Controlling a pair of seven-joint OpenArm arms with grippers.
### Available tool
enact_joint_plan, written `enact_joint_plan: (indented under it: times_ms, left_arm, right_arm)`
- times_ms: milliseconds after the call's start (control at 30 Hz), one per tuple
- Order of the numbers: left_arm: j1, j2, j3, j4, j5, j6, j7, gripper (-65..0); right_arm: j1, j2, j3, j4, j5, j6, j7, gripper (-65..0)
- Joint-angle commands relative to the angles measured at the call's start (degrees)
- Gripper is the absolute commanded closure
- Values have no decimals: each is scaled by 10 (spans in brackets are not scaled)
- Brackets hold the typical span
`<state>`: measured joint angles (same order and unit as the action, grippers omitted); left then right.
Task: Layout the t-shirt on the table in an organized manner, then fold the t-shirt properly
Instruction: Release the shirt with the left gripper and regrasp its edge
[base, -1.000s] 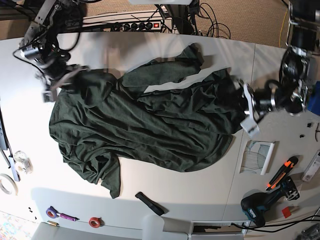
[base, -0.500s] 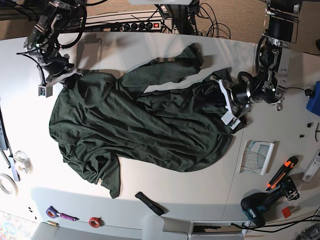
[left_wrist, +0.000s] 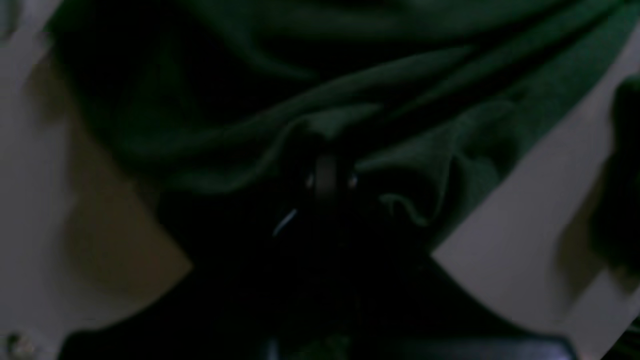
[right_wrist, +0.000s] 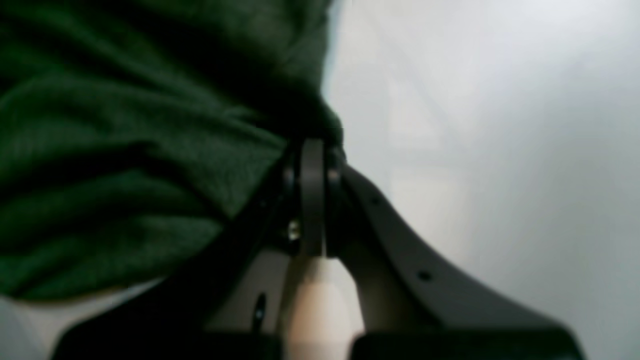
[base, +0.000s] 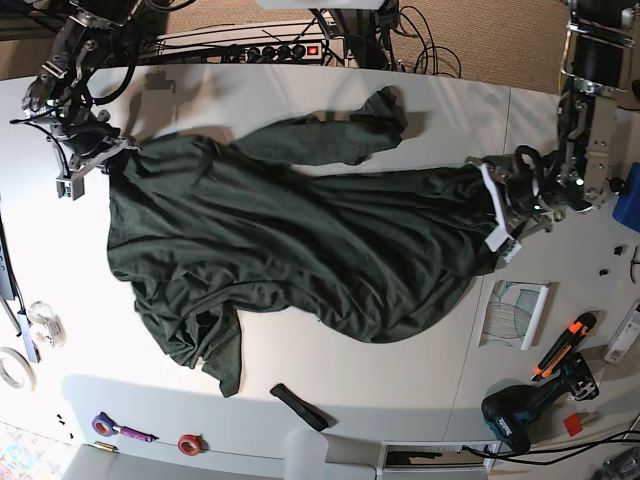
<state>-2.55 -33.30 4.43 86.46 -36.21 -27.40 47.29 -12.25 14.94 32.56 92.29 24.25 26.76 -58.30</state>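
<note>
A dark green t-shirt (base: 300, 250) lies stretched across the table between the two arms, rumpled at its lower left. At the base view's upper left, my right gripper (base: 108, 158) is shut on a corner of the shirt (right_wrist: 150, 150), its fingers (right_wrist: 312, 165) pressed together on the cloth. On the right side my left gripper (base: 492, 205) is shut on the shirt's other edge (left_wrist: 400, 125). A bunched sleeve (base: 385, 108) lies at the top. The left wrist view is dark, with folds bunched over the gripper (left_wrist: 327, 172).
A black object (base: 300, 407) lies below the shirt near the front edge. A paper card (base: 515, 312), an orange cutter (base: 565, 345) and a drill (base: 530, 405) sit at the right. Tape rolls (base: 190, 443) lie at the lower left. A power strip (base: 290, 50) with cables runs along the back.
Both arms moved outward, the left gripper to the right and the right gripper down and left. The shirt was pulled taut between them and its middle folds flattened.
</note>
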Motion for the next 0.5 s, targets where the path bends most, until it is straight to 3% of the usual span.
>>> enact_joint_plan:
  times_ms: [0,300,400,433,467]
  left_arm:
    - [-4,-13,-3,3,6,7,8,0]
    - [-42,-15,-3,3,6,7,-35,0]
    - [-61,-15,-3,3,-44,-3,-33,0]
    - [-65,-15,-3,3,-69,-18,-30,-26]
    - [-69,-15,-3,3,-96,-36,-23,-101]
  right_arm:
    - [-4,10,2,-1,-25,-9,-30,0]
    - [-4,13,2,0,-29,-9,-30,0]
    - [-3,13,2,0,-22,-9,-29,0]
    - [-3,13,2,0,-14,-8,-29,0]
    - [-3,16,2,2,-3,-7,-29,0]
